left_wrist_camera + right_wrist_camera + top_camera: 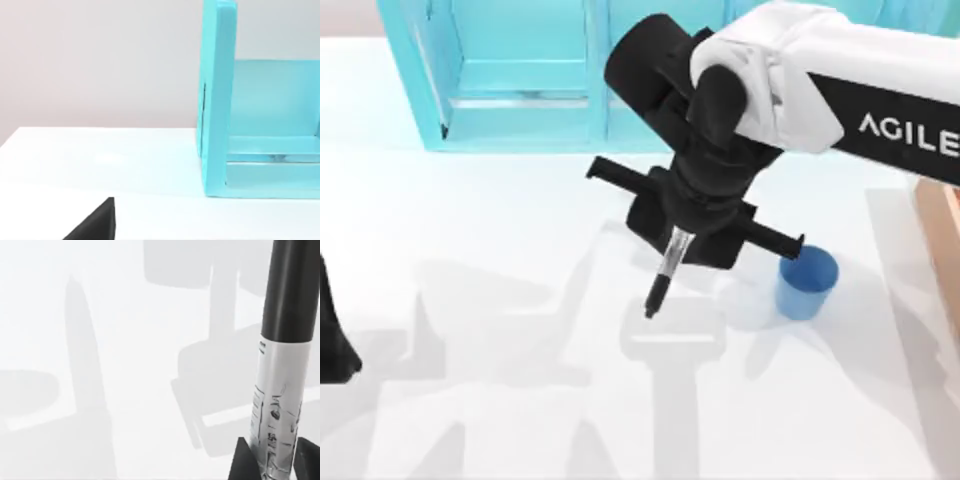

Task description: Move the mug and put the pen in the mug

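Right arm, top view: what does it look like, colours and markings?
The right arm has a glossy white shell with a black band bearing white "AGILE" lettering, cut off at the frame edge. Its wrist and right gripper are matte black, with a black crossbar carrying the jaws.

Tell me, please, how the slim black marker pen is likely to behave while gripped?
The slim black marker pen looks rigid, so it probably won't bend. The right gripper holds one end of its smooth barrel; it might slip or swing.

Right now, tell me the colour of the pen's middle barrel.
Silvery grey-white with black print on the pen, black above it; clearest in the right wrist view, held by the right gripper.
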{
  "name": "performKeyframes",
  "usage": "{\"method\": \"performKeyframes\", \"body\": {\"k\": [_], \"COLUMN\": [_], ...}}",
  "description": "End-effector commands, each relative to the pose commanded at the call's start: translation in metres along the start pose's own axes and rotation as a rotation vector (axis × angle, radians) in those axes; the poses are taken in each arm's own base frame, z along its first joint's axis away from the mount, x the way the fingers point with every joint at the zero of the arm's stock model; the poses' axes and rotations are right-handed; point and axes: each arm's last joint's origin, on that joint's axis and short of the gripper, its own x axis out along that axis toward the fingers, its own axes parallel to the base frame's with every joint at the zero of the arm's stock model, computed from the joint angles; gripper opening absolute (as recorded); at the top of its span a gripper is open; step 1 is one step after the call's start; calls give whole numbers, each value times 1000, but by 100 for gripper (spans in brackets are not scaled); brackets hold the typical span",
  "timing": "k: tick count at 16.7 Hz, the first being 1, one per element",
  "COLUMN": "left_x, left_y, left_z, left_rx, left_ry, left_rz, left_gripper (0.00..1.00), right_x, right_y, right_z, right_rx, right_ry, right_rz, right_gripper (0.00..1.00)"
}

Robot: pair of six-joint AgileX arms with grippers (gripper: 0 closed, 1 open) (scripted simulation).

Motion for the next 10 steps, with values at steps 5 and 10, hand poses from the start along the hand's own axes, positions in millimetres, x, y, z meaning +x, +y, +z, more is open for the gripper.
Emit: {"method": "performKeyframes", "body": {"k": [5, 10], "left_x": [0, 0], "left_y": [0, 0], "left_z": [0, 0], "left_rx": [0, 0], "left_ry": [0, 0], "left_rz": [0, 0], "left_gripper": [100, 100], "right_x": [27, 52], "right_y": [4, -6], "right_z": [-16, -47], "right_rx": [-202, -408], "right_ry": [-294, -677], "right_rz": [57, 70], "right_gripper": [0, 0]}}
